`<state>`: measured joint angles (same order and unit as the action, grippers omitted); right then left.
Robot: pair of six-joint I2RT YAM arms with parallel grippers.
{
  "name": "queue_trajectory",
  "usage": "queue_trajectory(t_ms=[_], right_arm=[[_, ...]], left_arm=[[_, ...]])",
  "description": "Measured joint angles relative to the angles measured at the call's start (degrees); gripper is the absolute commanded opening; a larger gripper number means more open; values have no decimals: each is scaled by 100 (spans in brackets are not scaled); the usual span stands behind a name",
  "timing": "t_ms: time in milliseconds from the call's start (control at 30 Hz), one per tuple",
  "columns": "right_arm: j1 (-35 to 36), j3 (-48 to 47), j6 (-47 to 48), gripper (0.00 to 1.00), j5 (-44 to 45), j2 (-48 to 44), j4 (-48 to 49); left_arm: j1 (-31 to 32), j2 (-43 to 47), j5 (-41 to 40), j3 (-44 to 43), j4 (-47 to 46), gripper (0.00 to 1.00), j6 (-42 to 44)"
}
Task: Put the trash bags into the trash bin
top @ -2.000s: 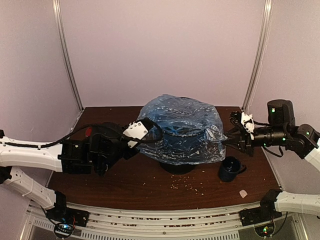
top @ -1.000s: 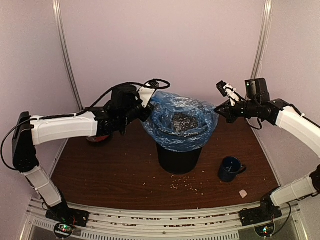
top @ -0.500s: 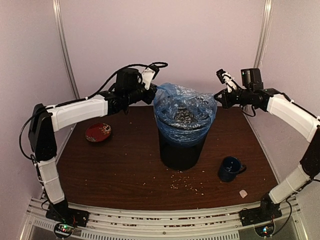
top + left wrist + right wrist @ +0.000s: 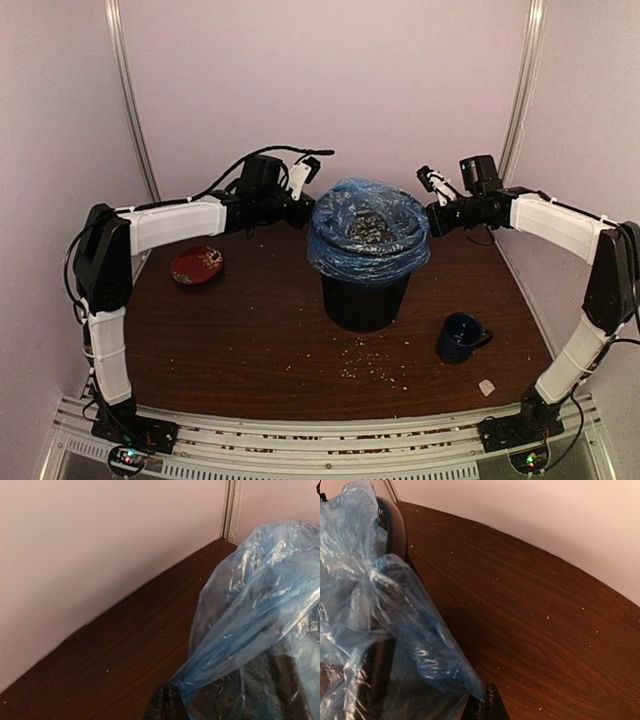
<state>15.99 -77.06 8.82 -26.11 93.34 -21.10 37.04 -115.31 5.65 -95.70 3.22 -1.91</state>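
The light-blue trash bag [image 4: 367,238] is draped over the top of the black mesh trash bin [image 4: 364,299], which stands mid-table. Its film hangs down around the rim. My left gripper [image 4: 304,212] is shut on the bag's left edge, level with the rim. In the left wrist view the film [image 4: 250,615] gathers to a pinched point at my gripper [image 4: 169,696]. My right gripper [image 4: 433,220] is shut on the bag's right edge. In the right wrist view the film [image 4: 395,630] tapers into my gripper [image 4: 487,700], and the bin's rim [image 4: 396,522] shows beside it.
A dark blue mug [image 4: 460,337] stands at the right front of the bin. A red dish [image 4: 197,265] lies at the left. Crumbs are scattered in front of the bin. A small pale scrap [image 4: 487,386] lies near the right front edge. Walls close the back and sides.
Both grippers moved toward the back wall with the bag and came down a little, so the bag now hangs less far down the bin's front.
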Motion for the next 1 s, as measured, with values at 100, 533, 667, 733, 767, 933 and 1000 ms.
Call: queue_trajectory(t_ms=[100, 533, 667, 733, 767, 933, 1000], right_arm=[[0, 63, 2, 0, -140, 46, -4], [-92, 459, 151, 0, -1158, 177, -20], [-240, 490, 138, 0, -1421, 177, -127], [-295, 496, 127, 0, -1453, 177, -160], [-337, 501, 118, 0, -1464, 177, -186], [-592, 501, -26, 0, -1462, 216, -286], [-680, 501, -70, 0, -1456, 278, -299]], left_arm=[[-20, -74, 291, 20, -55, 0, -151], [-35, -155, 1357, 1049, -621, 0, -763], [-35, 144, 1438, 1412, -658, 0, -940], [-35, 315, 1432, 1499, -669, 0, -1005], [-35, 420, 1410, 1572, -715, 0, -1032], [-35, 704, 1104, 1843, -831, 0, -1158], [-35, 706, 1003, 1956, -894, 0, -1196]])
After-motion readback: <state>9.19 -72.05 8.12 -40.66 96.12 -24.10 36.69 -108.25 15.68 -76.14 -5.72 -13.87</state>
